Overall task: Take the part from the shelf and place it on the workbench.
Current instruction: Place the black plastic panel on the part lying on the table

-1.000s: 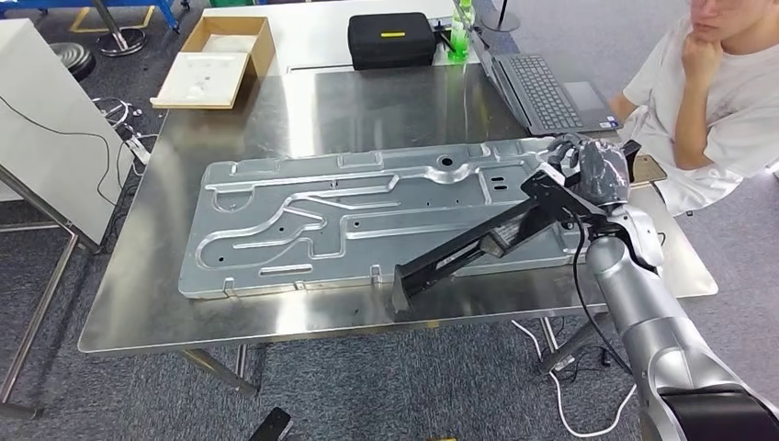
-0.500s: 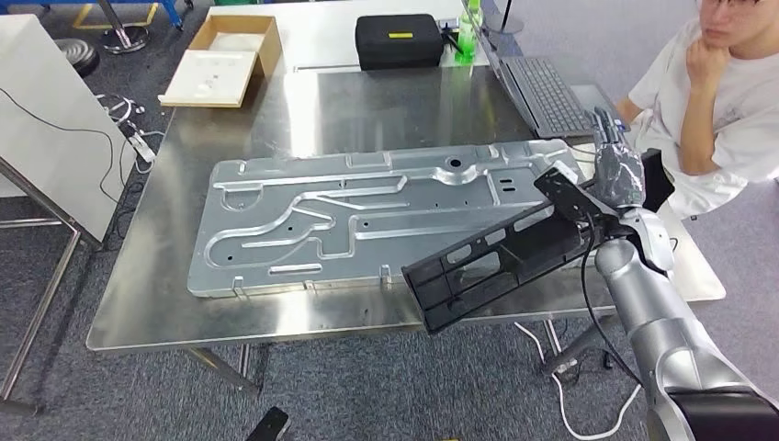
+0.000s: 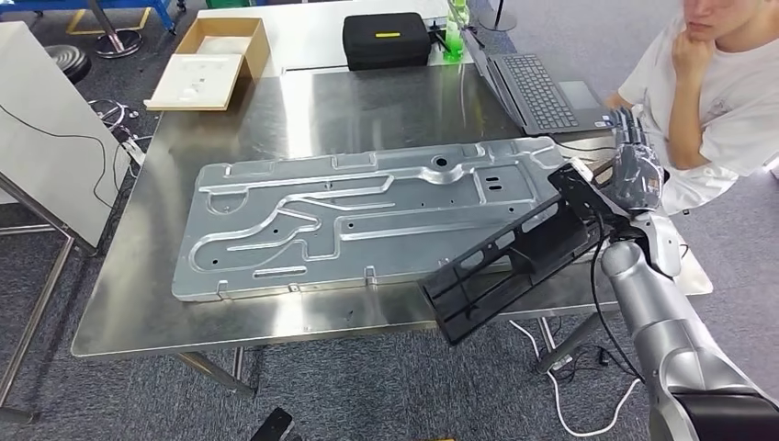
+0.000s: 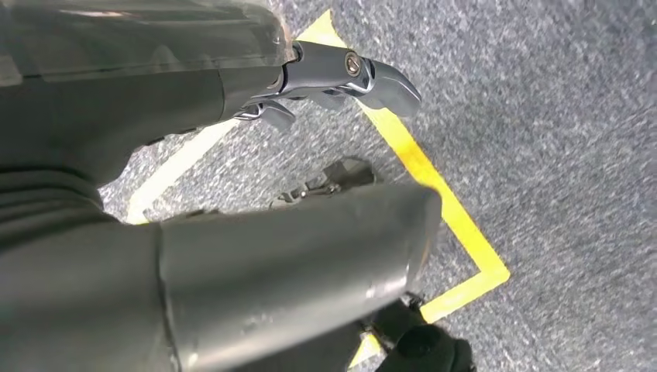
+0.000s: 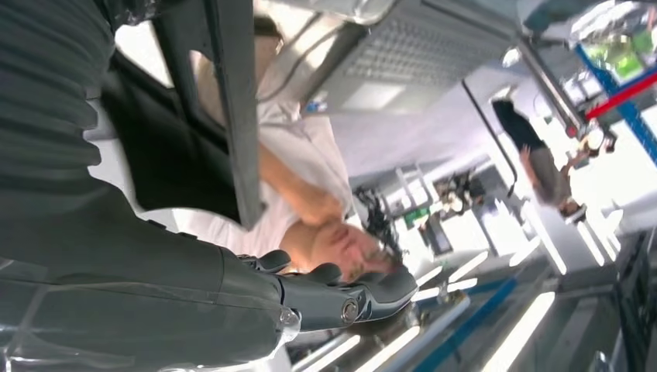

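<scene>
— Head view first: what lies around the part [image 3: 514, 262]?

— It is a long black frame, tilted, its low end hanging past the near edge of the workbench [image 3: 367, 101], its high end up at the right hand [image 3: 636, 175]. Just beside it, flat on the steel top, lies a big stamped metal panel [image 3: 367, 216]; the part's upper stretch crosses over that panel's right end.

— Is the hand holding it?

— The part's top end sits against the hand, but the fingers point upward and I cannot tell whether they clasp it. In the right wrist view the fingers [image 5: 341, 298] stretch out with nothing between them, the black frame close beside.

— Anything else nearby?

— A laptop [image 3: 537, 87] and a seated person [image 3: 707, 101] just beyond the hand. At the far side, a black case [image 3: 386, 39], a green bottle [image 3: 453, 37] and an open cardboard box [image 3: 225, 41] with something white inside, its lid [image 3: 195, 81] leaning beside it.

— The left hand [image 4: 232, 201]?

— Over grey carpet and yellow tape [image 4: 434, 170], fingers loosely apart, holding nothing.
</scene>
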Robot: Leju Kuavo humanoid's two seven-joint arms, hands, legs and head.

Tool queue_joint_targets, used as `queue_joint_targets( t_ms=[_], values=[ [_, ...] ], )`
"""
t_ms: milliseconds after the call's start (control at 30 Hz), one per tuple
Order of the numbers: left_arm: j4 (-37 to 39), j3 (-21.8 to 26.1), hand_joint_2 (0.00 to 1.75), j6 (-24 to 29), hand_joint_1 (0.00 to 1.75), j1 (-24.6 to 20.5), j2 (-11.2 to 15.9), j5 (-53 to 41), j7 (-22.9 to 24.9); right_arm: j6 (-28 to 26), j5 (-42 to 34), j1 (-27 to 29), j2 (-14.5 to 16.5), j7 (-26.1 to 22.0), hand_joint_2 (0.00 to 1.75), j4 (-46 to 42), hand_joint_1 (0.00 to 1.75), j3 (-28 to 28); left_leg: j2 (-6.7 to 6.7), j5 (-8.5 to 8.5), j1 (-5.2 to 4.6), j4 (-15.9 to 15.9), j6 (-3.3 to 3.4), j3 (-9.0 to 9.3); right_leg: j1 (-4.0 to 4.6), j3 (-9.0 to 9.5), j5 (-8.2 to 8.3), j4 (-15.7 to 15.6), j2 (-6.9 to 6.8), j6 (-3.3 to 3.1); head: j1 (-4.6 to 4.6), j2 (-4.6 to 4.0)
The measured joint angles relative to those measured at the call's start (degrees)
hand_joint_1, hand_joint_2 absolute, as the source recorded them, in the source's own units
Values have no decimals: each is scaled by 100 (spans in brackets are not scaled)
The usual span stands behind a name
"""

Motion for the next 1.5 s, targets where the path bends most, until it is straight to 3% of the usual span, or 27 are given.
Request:
queue_joint_targets(
  t_ms=[100, 167, 267, 300, 333, 367, 467, 533, 600, 667, 767, 833, 867, 900, 933, 1000, 1100, 1167, 1233, 1300, 1333, 1367, 1400, 1433, 1500],
  values=[
    [1, -6, 0, 9, 0, -1, -3, -13, 1, -104, -4, 37, 9, 5, 175, -5, 0, -51, 3, 29, -13, -156, 49, 57, -17, 1, 29, -40, -6, 103, 1, 0],
    [1, -16, 0, 13, 0, -8, -11, -16, 1, -215, -16, 56, 13, -3, 175, -17, 0, -88, 8, 93, 14, -251, 106, 95, -24, -52, -85, 95, -9, 149, 3, 0],
    [1, -35, 0, 17, 0, -19, -18, -16, 1, -330, -32, 87, 15, -11, 175, -21, 0, -158, 9, 122, 20, -284, 152, 103, -38, -481, -557, 1016, -9, 196, 5, 0],
    [1, -37, 0, 19, 0, -14, -19, -16, 1, -360, -34, 109, 18, -11, 175, -21, 0, -174, 9, 120, 21, -280, 152, 102, -46, -610, -636, 1285, -11, 215, 6, 0],
    [1, -38, 0, 19, 0, -10, -19, -18, 1, -399, -34, 129, 23, -12, 175, -21, 0, -187, 9, 115, 22, -271, 149, 101, -58, -652, -608, 1369, -14, 233, 5, 0],
    [1, -40, 0, 20, 0, -7, -20, -21, 1, -459, -32, 142, 30, -13, 175, -29, 0, -203, 8, 107, 26, -255, 140, 100, -72, -590, -483, 1246, -17, 247, 6, 0],
    [1, -50, 0, 21, 0, -10, -23, -31, 1, -625, -9, 135, 45, 0, 175, -81, 0, -271, 2, 41, 19, -149, 66, 76, -92, -88, -54, 288, -24, 249, 4, 0],
    [0, -54, 0, 21, 0, -10, -22, -31, -1, -646, 28, 124, 48, 46, 175, -101, 0, -312, -2, 17, -1, -107, 7, 48, -64, 32, -37, 28, -20, 199, 1, 0],
    [-1, -57, 0, 21, 0, -5, -20, -31, -4, -644, 69, 120, 49, 97, 175, -105, 0, -337, 0, 18, -5, -114, -42, 41, -58, 22, -20, 4, -14, 128, -1, 0],
    [-1, -62, 0, 22, 0, -2, -16, -31, -7, -645, 87, 113, 49, 118, 175, -103, 0, -362, -1, -103, 8, 33, -101, -18, -79, 34, 4, -30, -15, 55, -2, 0],
    [1, -74, 0, 21, 0, 7, -14, -31, -10, -680, 92, 109, 51, 118, 175, -92, 0, -396, -4, -603, 32, 975, -170, -440, -77, 36, 16, -49, -26, -11, -6, 0],
    [1, -78, 0, 21, 0, 27, -14, -31, -10, -751, 98, 117, 66, 103, 175, -73, 0, -424, -3, -728, 37, 1466, -184, -673, -67, 32, 16, -45, -25, -15, -5, 0],
    [1, -79, 0, 22, 0, 34, -13, -31, -12, -800, 111, 122, 80, 95, 175, -67, 0, -444, -3, -635, 37, 1422, -178, -654, -65, 34, 15, -41, -23, -15, -5, 0],
    [0, -79, 0, 25, 0, 37, -11, -30, -13, -851, 141, 126, 98, 90, 175, -66, 0, -470, -4, -450, 37, 1152, -161, -525, -62, 38, 14, -37, -20, -13, -5, 0],
    [0, -80, 0, 28, 0, 36, -7, -29, -15, -895, 186, 127, 118, 89, 175, -74, 0, -506, -5, -242, 36, 759, -134, -338, -61, 43, 12, -33, -17, -9, -5, 0],
    [-1, -81, 0, 39, 0, 25, 4, -29, -18, -948, 325, 126, 167, 84, 175, -108, 0, -628, -6, -5, 17, 82, -77, -20, -42, 34, 12, -25, -13, 26, -6, 0],
    [-1, -85, 0, 52, 0, 29, 11, -29, -24, -973, 562, 137, 257, 16, 175, -175, 0, -918, -19, 24, -10, -131, -7, 53, -39, 24, 46, -60, -17, 128, -4, 0],
    [-1, -86, 0, 55, 0, 29, 8, -29, -28, -976, 676, 143, 301, -21, 175, -219, 0, -1091, -20, 84, 7, -213, 70, 80, -49, -1, -20, 8, -20, 184, -3, 0],
    [1, -86, 0, 55, 0, 18, 3, -29, -33, -974, 719, 141, 320, -20, 175, -247, 0, -1220, -15, 127, 22, -270, 130, 95, -52, -205, -314, 478, -18, 216, 0, 0],
    [1, -86, 0, 55, 0, 23, 4, -27, -35, -966, 719, 151, 327, 14, 175, -237, 0, -1294, -17, 130, 15, -269, 147, 87, -45, -541, -637, 1200, -16, 245, 0, 0],
    [0, -86, 0, 55, 0, 30, 4, -22, -34, -920, 713, 154, 328, 69, 175, -219, 0, -1310, -17, 128, 12, -262, 147, 84, -46, -643, -677, 1412, -17, 257, 0, 0],
    [0, -86, 0, 55, 0, 34, 5, -13, -34, -781, 689, 133, 327, 187, 175, -175, 0, -1319, -17, 124, 11, -248, 144, 81, -49, -648, -609, 1417, -18, 264, 0, 0],
    [0, -86, 0, 55, 0, 36, 5, -2, -36, -549, 650, 72, 322, 363, 175, -94, 0, -1323, -16, 114, 12, -228, 136, 79, -53, -544, -447, 1204, -20, 265, 0, 0],
    [0, -86, 0, 54, 0, 32, 5, 9, -38, -256, 604, -34, 307, 574, 175, 22, 0, -1326, -15, 99, 12, -201, 122, 75, -60, -357, -248, 830, -25, 260, 0, 0],
    [0, -86, 0, 54, 0, 24, 10, 31, -45, 315, 536, -327, 233, 960, 175, 356, 0, -1326, -14, 64, -16, -135, 79, 36, -49, -50, -26, 189, -30, 222, -1, 0]
  ],
)
